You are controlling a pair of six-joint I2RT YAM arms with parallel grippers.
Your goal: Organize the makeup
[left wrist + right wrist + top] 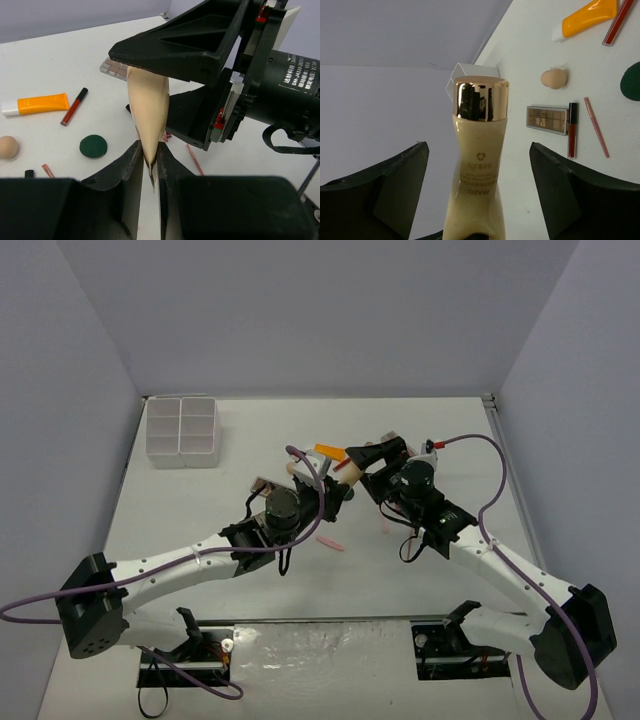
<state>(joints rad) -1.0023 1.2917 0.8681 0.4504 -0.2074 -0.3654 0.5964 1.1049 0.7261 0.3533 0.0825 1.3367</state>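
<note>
The beige tube [148, 105] is clenched by its crimped tail in the left claw [149, 152] at lower centre; lengthwise, its capped end is straddled by the released right claw [477, 146].

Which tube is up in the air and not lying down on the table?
The beige tube. The left gripper pinches its flat end and holds it roughly level in the air, while the orange tube lies flat on the table.

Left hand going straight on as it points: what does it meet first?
Most likely the right hand: it sits open straight ahead, around the beige tube that the left hand pinches by its flat end. Depth is unclear.
</note>
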